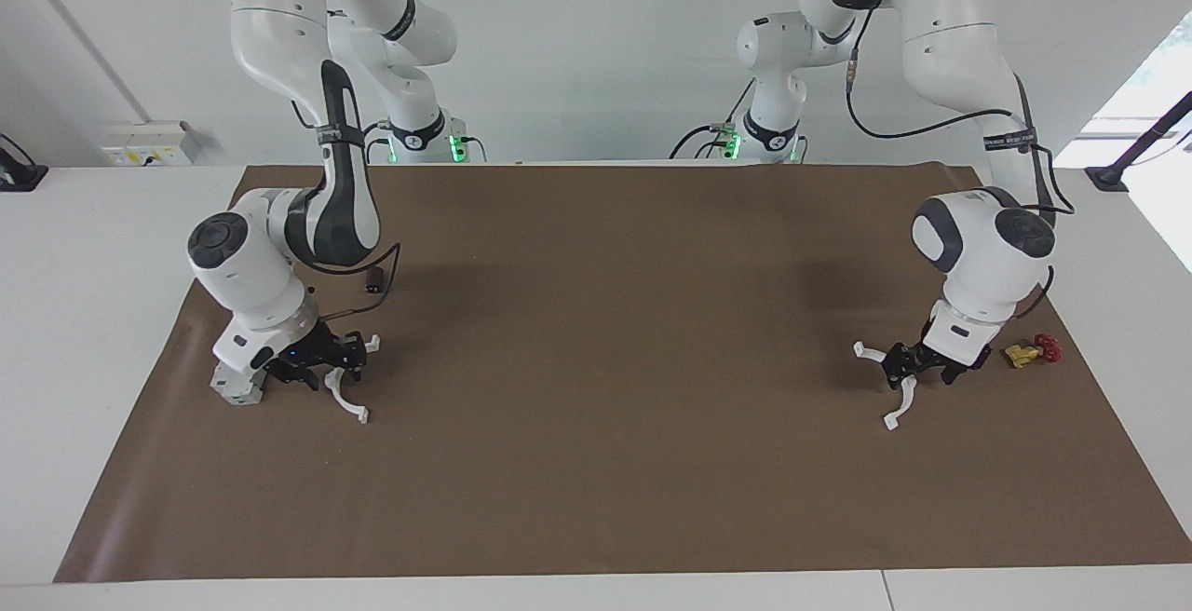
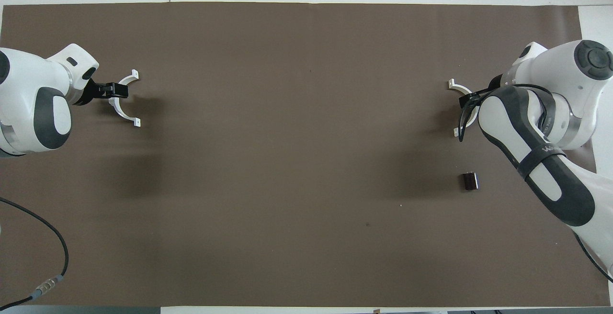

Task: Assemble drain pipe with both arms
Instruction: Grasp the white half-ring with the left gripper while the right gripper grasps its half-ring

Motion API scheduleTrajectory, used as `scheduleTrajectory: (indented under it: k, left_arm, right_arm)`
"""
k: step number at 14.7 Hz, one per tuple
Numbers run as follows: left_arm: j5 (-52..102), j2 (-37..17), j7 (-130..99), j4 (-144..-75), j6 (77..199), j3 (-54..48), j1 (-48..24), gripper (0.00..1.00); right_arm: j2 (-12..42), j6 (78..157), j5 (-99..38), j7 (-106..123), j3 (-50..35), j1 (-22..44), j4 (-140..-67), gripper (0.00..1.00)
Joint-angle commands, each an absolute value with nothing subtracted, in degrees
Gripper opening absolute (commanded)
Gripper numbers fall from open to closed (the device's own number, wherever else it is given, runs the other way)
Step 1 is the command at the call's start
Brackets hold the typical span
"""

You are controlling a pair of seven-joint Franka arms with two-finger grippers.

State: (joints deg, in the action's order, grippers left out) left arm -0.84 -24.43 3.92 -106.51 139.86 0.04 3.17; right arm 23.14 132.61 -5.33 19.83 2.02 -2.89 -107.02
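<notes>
Drain pipe halves sit well apart, one at each end of the brown mat (image 1: 596, 462) that covers the worktop (image 1: 93, 248). The left end effector (image 1: 917, 364) is down at the left arm's end of the mat, its fingers open at the middle of one white half-ring (image 1: 896, 406), whose two tabbed ends curve away toward the mat's centre; in the overhead view this half-ring (image 2: 125, 103) shows clearly as an open arc at the left end effector (image 2: 112, 90). The right end effector (image 1: 326, 364) is down at the right arm's end, part open at the other half-ring (image 1: 345, 401), which opens toward the centre as well; from overhead that piece (image 2: 457, 86) is partly covered by the right arm. A grey block (image 1: 235, 387) lies just beside the right end effector. A small dark cylinder (image 2: 470, 181) rests on the mat nearer to the robots than the right arm's half-ring. A small red and yellow object (image 1: 1032, 351) lies near the left end effector, toward the mat's edge.
</notes>
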Motion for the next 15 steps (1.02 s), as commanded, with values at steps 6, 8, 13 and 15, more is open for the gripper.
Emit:
scheduleTrajectory:
  k: [6, 8, 13, 15]
  left_arm:
    - [-1.14, -24.08, 3.69, -107.31, 140.01, 0.09, 3.16, 0.0]
    - [-1.14, -24.0, 3.69, -107.4, 139.75, 0.09, 3.16, 0.0]
    - [-1.14, -22.68, 3.69, -106.97, 137.91, 0.09, 3.08, 0.0]
    - [-1.14, -21.8, 3.69, -106.61, 136.76, 0.17, 2.9, 0.0]
  right_arm:
    - [23.64, 134.91, -6.42, 21.53, 1.14, -4.04, -107.84, 0.54]
    - [23.64, 135.87, -6.42, 21.45, 1.23, -4.13, -108.36, 0.52]
    - [23.38, 137.03, -6.42, 21.36, 1.14, -4.13, -109.51, 0.25]
    - [23.29, 136.41, -6.33, 21.27, 1.14, -4.13, -109.34, 0.0]
